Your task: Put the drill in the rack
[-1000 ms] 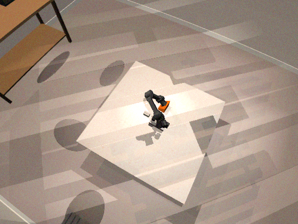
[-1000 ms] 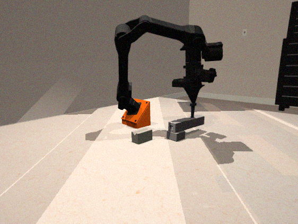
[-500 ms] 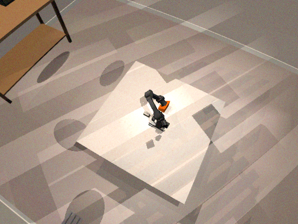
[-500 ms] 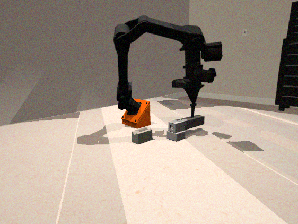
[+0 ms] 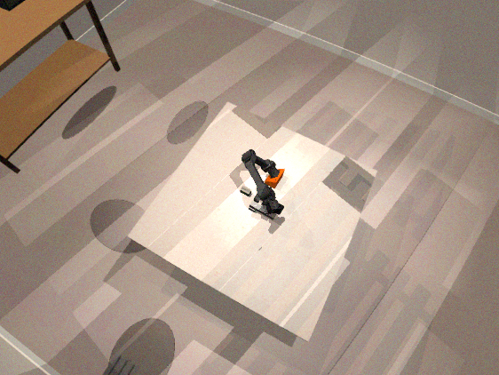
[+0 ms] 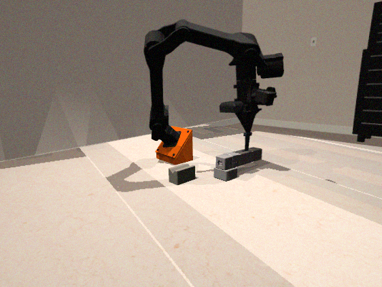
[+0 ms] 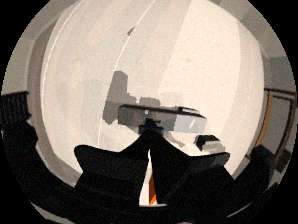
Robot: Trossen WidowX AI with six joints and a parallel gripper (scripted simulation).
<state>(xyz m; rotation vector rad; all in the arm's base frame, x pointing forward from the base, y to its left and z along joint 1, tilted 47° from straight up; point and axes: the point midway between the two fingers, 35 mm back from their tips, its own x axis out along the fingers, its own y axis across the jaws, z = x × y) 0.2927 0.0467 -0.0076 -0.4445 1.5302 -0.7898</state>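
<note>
A dark T-headed key (image 6: 247, 143) (image 7: 151, 123) stands upright in the top of a long grey block (image 6: 249, 156) (image 7: 134, 118). My gripper (image 6: 248, 131) is shut and empty, pointing down, its fingertips at the key's head and seeming to touch it. The block lies level, its near end on a small grey foot (image 6: 225, 174). A small pale round shape (image 6: 220, 163), perhaps the drill's end, shows in the block's near end face; the rest of the drill is hidden. The rack (image 6: 182, 174) (image 5: 245, 191) (image 7: 213, 146), a small grey block with a grooved top, stands apart from the long block.
The orange arm base (image 6: 183, 149) (image 5: 274, 179) stands behind the rack. A pale table top (image 5: 200, 222) carries everything, with hard shadows across it. A wooden shelf unit (image 5: 49, 84) stands well away, and a black slatted piece (image 6: 370, 88) stands at the far right.
</note>
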